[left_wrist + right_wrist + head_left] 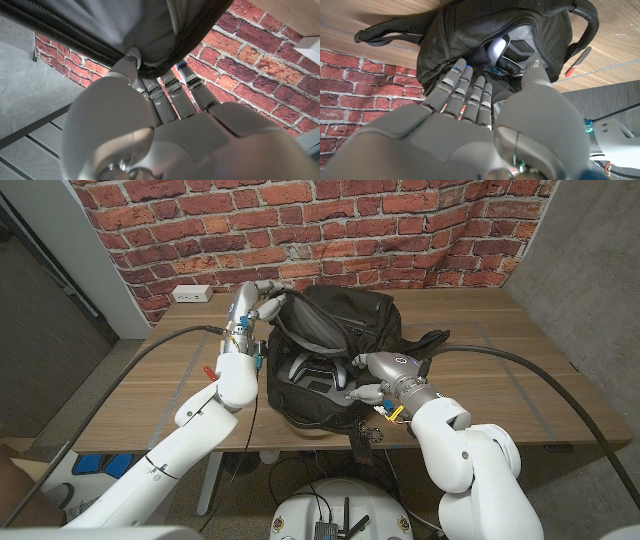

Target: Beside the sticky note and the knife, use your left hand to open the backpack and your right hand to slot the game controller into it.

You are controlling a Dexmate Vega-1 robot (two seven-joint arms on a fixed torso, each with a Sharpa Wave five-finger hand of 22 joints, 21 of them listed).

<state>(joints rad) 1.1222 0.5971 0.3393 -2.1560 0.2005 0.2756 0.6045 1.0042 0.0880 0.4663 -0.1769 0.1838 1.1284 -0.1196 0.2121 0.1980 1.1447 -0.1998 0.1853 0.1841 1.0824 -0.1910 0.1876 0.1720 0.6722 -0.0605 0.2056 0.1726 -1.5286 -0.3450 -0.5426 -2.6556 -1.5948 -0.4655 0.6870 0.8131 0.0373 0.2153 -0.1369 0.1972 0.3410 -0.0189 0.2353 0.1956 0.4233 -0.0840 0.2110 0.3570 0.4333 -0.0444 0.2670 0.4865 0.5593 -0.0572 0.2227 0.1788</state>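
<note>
Backpack (335, 340) on wooden table (520, 370) by brick wall (400, 220) — left hand (262, 305) gripping its rim, right hand (375, 375) empty, spread.

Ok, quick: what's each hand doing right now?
Left hand: grips the backpack rim, holding it open.
Right hand: at the opening by the game controller; a grip cannot be told.

My arms are glossy white shells; left hand (262, 302) and right hand (375, 376) silver-grey, blue-banded fingers (461, 76), black cables trailing.
</note>
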